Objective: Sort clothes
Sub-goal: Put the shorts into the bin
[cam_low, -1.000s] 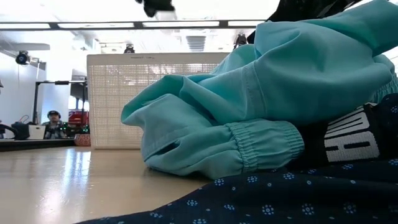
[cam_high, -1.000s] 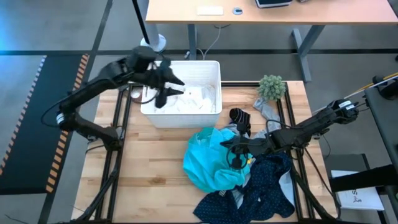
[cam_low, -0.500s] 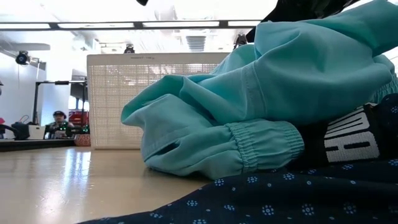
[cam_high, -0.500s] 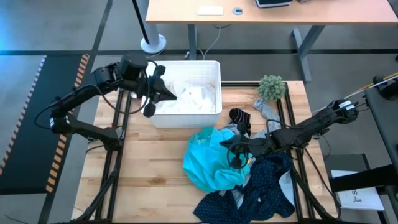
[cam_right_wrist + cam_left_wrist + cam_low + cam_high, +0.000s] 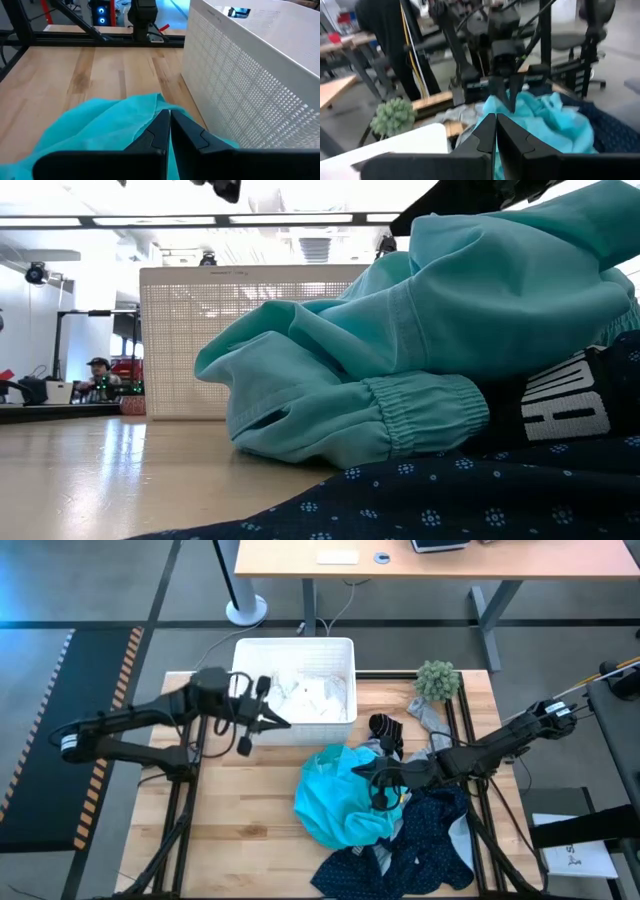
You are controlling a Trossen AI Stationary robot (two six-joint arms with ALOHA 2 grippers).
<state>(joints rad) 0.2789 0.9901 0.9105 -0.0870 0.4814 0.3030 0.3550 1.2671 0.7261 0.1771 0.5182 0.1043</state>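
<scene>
The clothes lie in a heap at the table's near right: a teal garment (image 5: 335,802) (image 5: 450,330), a navy dotted one (image 5: 430,840), a black one with white letters (image 5: 560,405) and a grey one (image 5: 425,720). White clothes (image 5: 315,695) lie inside the white basket (image 5: 300,732). My left gripper (image 5: 280,721) (image 5: 496,117) hangs shut and empty in front of the basket's near left corner, pointing toward the heap. My right gripper (image 5: 362,769) (image 5: 168,116) is shut low over the teal garment's right part. My right gripper's shut fingers (image 5: 159,125) point level toward the table's left, right over the teal garment's top fold (image 5: 145,107). I cannot tell whether they touch the cloth or hold any of it.
A small fuzzy green plant (image 5: 437,680) stands at the far right, beside the basket. Bare wood (image 5: 230,820) lies at the table's near left. In the low view, a person sits in the room far behind the table (image 5: 97,375).
My left gripper has drawn back from over the basket toward the table's near left, clear of the basket's rim, and its fingers have shut on nothing. The white clothes stay in the basket. My right gripper and the heap have kept still.
</scene>
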